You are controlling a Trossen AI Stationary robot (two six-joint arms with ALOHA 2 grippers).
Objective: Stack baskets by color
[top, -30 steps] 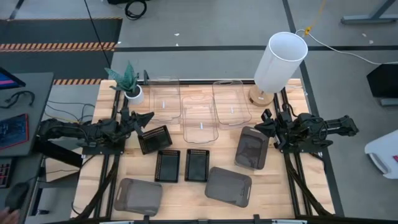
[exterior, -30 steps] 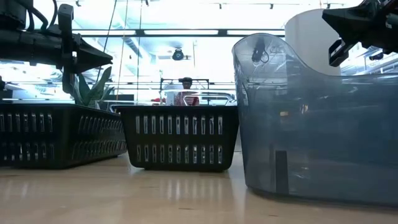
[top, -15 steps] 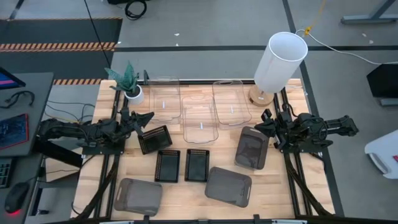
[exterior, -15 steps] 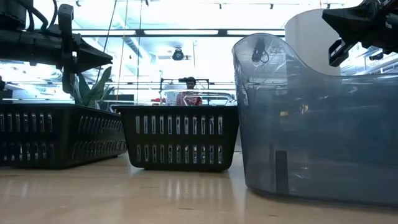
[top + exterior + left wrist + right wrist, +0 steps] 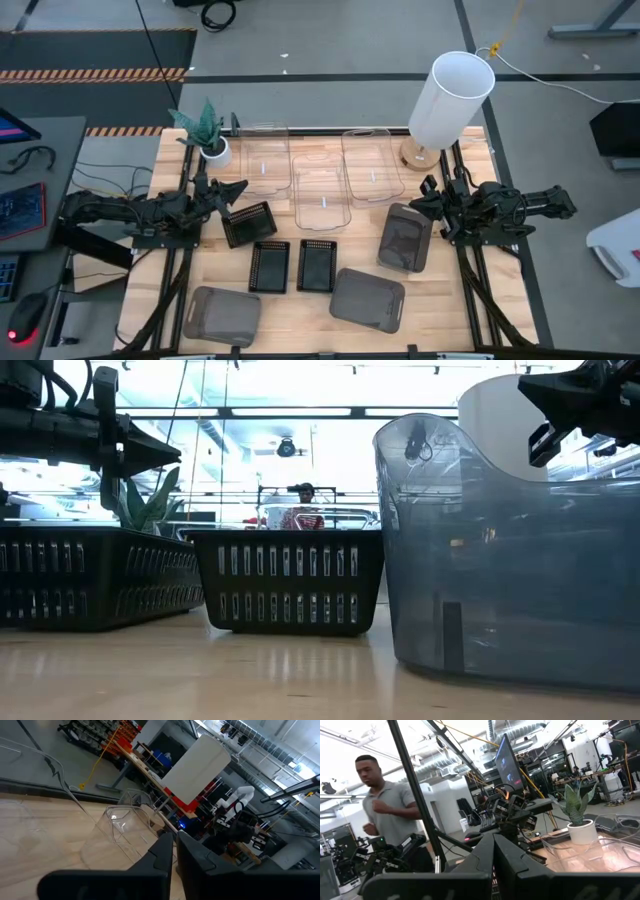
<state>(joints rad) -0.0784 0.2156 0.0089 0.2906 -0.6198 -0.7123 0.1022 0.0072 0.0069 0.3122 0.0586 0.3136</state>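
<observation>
Left gripper hovers mid-left, fingers together, empty. Right gripper hovers mid-right, likewise closed. Clear baskets are faint at upper centre.

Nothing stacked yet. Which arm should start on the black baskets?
Left. The left hand hovers shut right beside the tilted black basket, with the other two black baskets just in front. The right hand sits across the table by a dark grey basket.

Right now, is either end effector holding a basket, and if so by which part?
Nothing is held. The left end effector is shut beside a tilted black basket; the right end effector is shut next to a grey basket.
</observation>
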